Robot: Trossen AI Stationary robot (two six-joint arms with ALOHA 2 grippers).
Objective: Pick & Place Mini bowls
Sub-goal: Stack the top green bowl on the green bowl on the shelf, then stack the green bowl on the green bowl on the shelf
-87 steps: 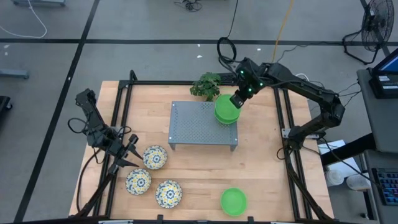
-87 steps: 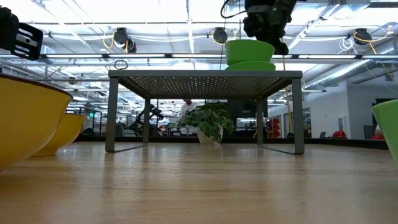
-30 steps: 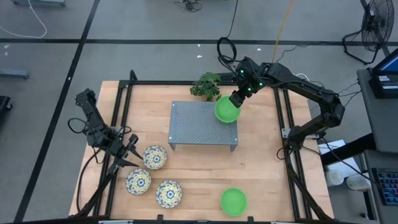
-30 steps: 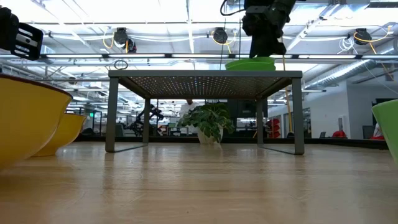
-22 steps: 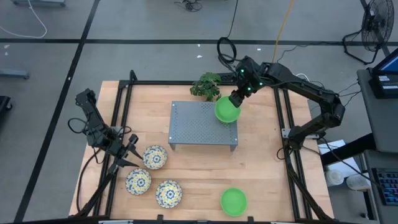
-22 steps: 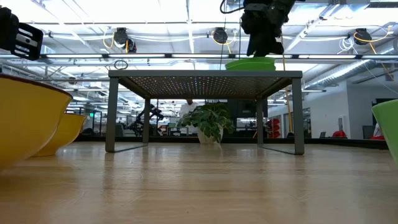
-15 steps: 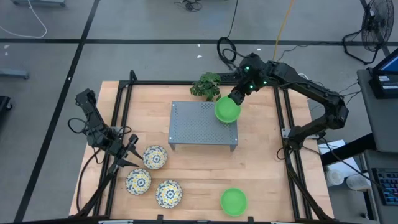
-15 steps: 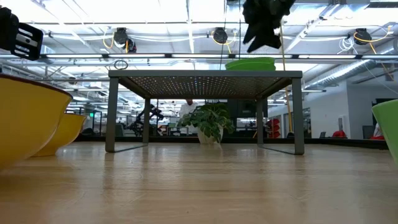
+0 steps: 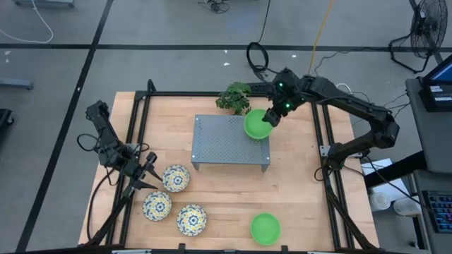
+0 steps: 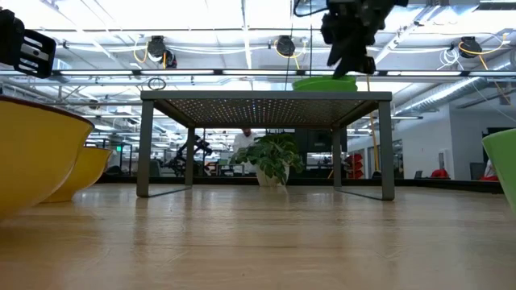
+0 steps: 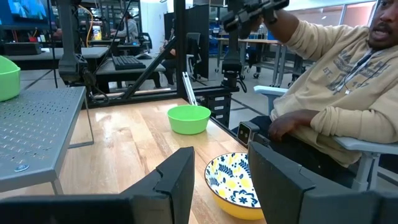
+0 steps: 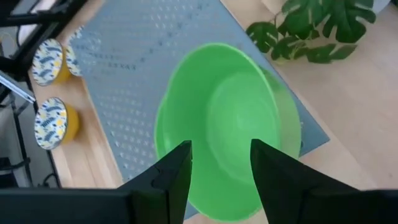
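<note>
Green bowls (image 9: 257, 125) sit stacked beneath the right end effector (image 9: 272, 117), fingers spread, released.

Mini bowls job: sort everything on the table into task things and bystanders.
Task things:
- stacked plain green mini bowls on the rack, right gripper open over them
- lone green bowl
- three white floral bowls

Just lying about:
- grey perforated metal rack
- small potted plant
- idle left gripper
</note>
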